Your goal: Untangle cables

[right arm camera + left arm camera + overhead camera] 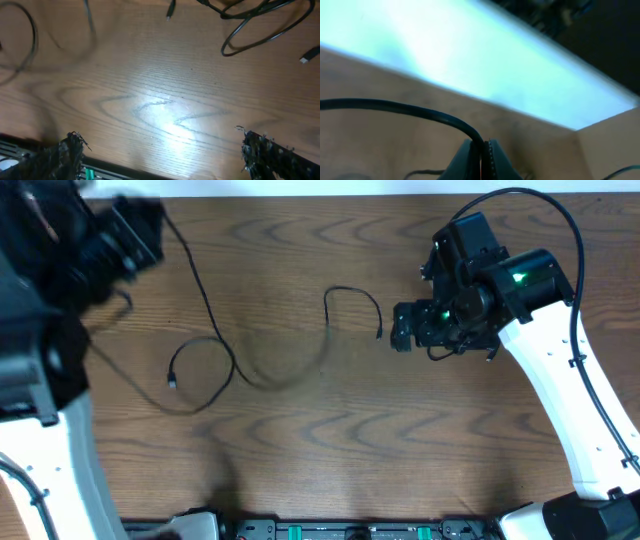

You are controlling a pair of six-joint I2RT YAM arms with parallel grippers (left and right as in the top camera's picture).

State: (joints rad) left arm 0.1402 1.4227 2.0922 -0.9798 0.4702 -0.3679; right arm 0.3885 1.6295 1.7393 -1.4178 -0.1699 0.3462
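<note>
A long black cable [213, 320] runs from my left gripper [140, 230] at the far left down the table into a loop [200, 375] with a small plug end [172, 380]. It then goes right, blurred, and arcs up to a second plug [380, 332]. In the left wrist view my left gripper [484, 150] is shut on the black cable [395, 106], which is pinched between the fingertips. My right gripper [401, 328] hangs open just right of that second plug. In its own view the right gripper [167, 155] has nothing between its fingers, and the plug [170, 11] lies beyond them.
More black cord loops [260, 35] with a plug end [310, 52] lie at the top right of the right wrist view, under the right arm [540, 350]. The table's front rail [330, 530] runs along the near edge. The left arm [50, 360] fills the left side.
</note>
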